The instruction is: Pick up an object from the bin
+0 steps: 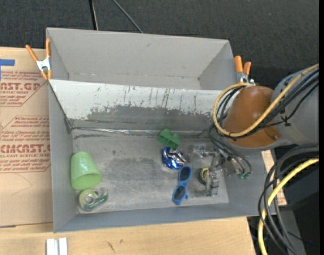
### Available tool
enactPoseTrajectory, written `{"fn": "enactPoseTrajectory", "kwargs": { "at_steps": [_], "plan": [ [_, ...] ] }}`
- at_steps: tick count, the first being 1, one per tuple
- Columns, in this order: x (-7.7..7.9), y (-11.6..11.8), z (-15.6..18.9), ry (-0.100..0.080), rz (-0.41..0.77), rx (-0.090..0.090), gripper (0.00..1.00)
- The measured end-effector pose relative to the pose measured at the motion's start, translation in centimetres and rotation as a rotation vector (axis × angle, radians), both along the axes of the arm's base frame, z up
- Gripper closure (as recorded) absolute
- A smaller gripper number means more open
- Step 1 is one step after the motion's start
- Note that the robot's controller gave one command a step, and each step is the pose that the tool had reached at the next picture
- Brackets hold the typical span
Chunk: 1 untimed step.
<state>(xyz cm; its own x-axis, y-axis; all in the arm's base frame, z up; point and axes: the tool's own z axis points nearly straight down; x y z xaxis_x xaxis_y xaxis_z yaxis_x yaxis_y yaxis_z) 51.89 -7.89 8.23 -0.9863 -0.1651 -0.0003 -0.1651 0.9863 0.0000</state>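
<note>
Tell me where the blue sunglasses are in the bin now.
In the camera view the blue sunglasses lie on the bin floor, right of centre by the lower wall, just below a crumpled blue-and-white object and left of the gripper.

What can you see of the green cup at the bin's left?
The cup is pale green and plain, and looks like matte plastic; no marks or damage show. It lies tipped over on the bin floor, near the left wall and toward the near corner. Its mouth cannot be made out. A small round greenish roll lies at its near end; whether they touch cannot be told. The gripper is across the bin on the right, well apart from it.
</note>
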Motion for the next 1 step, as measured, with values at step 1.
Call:
{"fn": "enactPoseTrajectory", "kwargs": {
  "at_steps": [1],
  "plan": [
    [-2.54, 6.55, -0.99, -0.003, 0.429, 0.002, 0.00]
  ]
}}
